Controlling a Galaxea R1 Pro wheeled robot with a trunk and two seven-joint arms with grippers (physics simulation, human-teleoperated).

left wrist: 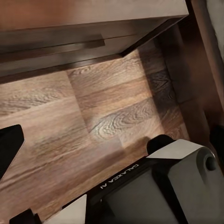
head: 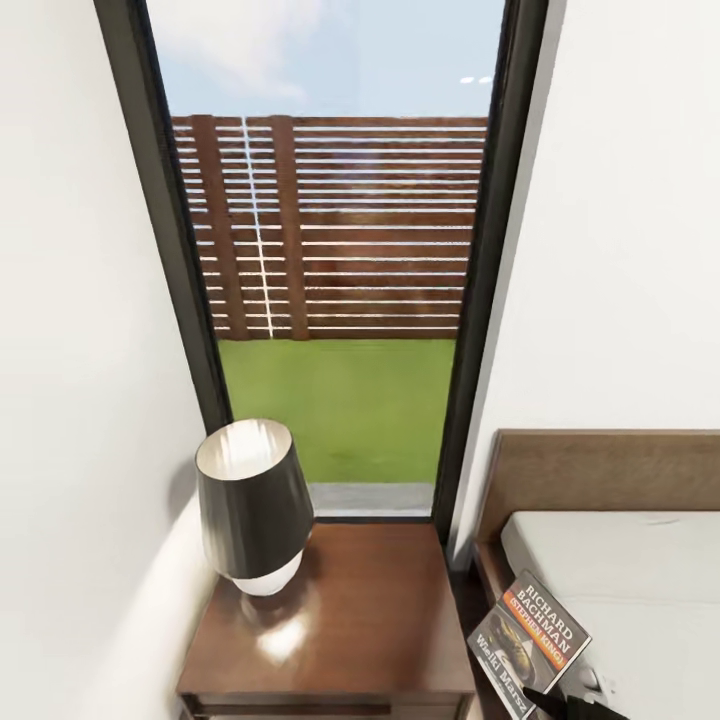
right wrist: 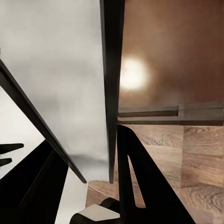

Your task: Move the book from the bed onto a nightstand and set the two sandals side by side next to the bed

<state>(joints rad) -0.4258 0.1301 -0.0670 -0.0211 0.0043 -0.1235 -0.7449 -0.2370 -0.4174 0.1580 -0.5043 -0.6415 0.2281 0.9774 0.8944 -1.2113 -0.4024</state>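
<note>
The book (head: 533, 638), a dark paperback with an orange band and "RICHARD BACHMAN" lettering, hangs tilted in the air between the bed (head: 640, 570) and the nightstand (head: 380, 620). My right gripper (head: 568, 700) is shut on its lower corner. In the right wrist view the book (right wrist: 70, 70) stands nearly edge-on between the black fingers (right wrist: 140, 186), with the nightstand top (right wrist: 172, 46) beyond it. My left gripper (left wrist: 116, 130) is open and low over the wood floor, in front of the nightstand's base (left wrist: 70, 18). The sandals are out of view.
A dark lamp with a white base (head: 255, 510) stands on the left part of the nightstand top. A white wall runs close on the left, and a tall dark-framed window (head: 340, 300) stands behind. The robot's base (left wrist: 158, 186) is close to the left gripper.
</note>
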